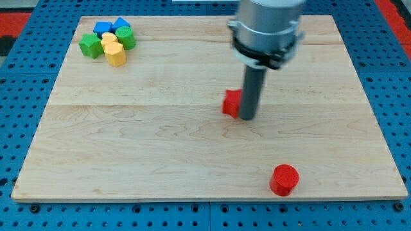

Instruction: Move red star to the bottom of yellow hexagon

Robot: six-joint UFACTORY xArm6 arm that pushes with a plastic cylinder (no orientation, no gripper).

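Nearest the camera: a red cylinder (284, 179), low on the board toward the view's bottom right, standing alone, well apart from everything else.

Red star (232, 102): near the board's middle, a little toward the view's right. Partly hidden behind my rod, so its shape is hard to make out; only its left part shows.

My tip (248, 118): down on the wood, just right of the red star and touching it or very nearly so; I cannot tell which. I carry no pincer, only a straight dark rod under a broad grey housing, so nothing opens, closes or holds; the rod grips nothing.

Yellow hexagon (116, 56): far off at the view's upper left, well apart from the red star. It sits at the lower edge of a tight cluster.

Cluster around it: a second yellow block (108, 40) just above the hexagon, shape unclear. Green block (91, 45) to its left, another green block (126, 38) to its right. Two blue blocks behind, one (102, 28) at left, one (121, 24) at right. All huddled close, several touching.

Wooden board (160, 154) rests on a blue pegboard surface (19, 96).
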